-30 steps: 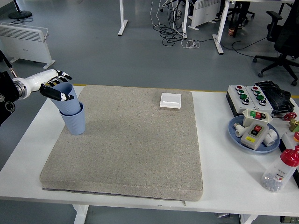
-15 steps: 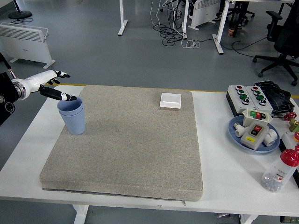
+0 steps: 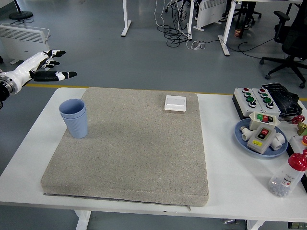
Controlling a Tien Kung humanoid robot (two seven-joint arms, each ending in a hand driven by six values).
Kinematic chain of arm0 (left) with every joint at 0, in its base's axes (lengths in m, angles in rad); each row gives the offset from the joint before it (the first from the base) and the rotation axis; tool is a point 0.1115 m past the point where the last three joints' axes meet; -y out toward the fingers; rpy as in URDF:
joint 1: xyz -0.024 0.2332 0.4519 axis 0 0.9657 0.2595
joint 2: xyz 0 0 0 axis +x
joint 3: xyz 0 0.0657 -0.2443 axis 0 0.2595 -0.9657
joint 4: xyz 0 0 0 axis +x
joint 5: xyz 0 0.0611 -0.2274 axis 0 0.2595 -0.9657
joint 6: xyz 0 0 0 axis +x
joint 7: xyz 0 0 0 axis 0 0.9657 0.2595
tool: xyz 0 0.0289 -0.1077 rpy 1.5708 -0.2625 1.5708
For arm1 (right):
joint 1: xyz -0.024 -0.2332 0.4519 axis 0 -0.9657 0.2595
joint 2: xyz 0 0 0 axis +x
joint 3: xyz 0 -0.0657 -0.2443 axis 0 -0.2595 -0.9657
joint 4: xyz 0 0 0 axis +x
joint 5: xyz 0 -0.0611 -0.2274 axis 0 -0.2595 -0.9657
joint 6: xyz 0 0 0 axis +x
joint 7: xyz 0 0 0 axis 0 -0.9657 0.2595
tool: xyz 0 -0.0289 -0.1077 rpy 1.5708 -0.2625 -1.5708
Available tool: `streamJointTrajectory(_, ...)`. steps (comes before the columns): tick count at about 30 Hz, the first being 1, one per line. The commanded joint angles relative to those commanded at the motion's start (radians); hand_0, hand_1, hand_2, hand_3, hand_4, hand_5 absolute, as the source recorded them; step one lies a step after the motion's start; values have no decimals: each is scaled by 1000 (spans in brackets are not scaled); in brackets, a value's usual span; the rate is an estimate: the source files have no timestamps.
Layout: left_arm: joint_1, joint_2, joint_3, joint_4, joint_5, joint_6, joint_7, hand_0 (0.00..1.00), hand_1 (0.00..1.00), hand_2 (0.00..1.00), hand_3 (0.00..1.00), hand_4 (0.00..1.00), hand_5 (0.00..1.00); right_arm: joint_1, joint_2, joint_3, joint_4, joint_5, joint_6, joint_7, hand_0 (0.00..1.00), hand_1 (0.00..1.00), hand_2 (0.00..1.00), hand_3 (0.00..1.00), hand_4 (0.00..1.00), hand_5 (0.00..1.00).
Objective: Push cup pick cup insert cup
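Note:
Two blue cups (image 3: 74, 117) stand nested, one inside the other, upright at the left side of the grey mat (image 3: 134, 153). My left hand (image 3: 48, 67) is raised above and to the left of the cups, well apart from them. Its fingers are spread and hold nothing. My right arm is out of view.
A small white switch plate (image 3: 175, 103) lies at the mat's far edge. At the right stand a button box (image 3: 261, 100), a blue plate (image 3: 244, 139) with electrical parts and a red-capped bottle (image 3: 290, 175).
My left hand let go of the upper cup, which dropped fully into the lower one. The hand then rose up and to the left, away from the cups.

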Motion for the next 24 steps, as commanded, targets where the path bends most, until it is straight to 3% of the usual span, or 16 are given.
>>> streamJointTrajectory(5,90,12,-121,-51,-200,37,7,770,806,876,798,623,795,0,-1,4,0,-2,0,0,769,710,710,614,273,553)
streamJointTrajectory(6,121,13,-154,-74,-246,41,15,779,804,865,772,596,995,-1,-1,5,0,-4,1,-1,769,710,710,614,274,556)
streamJointTrajectory(9,192,10,-229,-109,-369,36,40,779,804,865,772,596,995,-2,-2,6,0,-4,1,-2,769,710,710,614,274,556)
streamJointTrajectory(13,242,9,-276,-123,-538,21,68,779,792,840,747,606,998,-3,-2,5,0,-5,1,-3,770,710,710,615,273,554)
streamJointTrajectory(16,333,2,-354,-166,-662,3,111,779,792,840,747,606,998,-5,-4,5,0,-3,2,-4,770,710,710,615,273,554)
streamJointTrajectory(24,488,-38,-458,-223,-1000,-24,74,777,791,837,750,603,998,3,-6,8,0,-1,2,1,770,710,710,614,273,555)
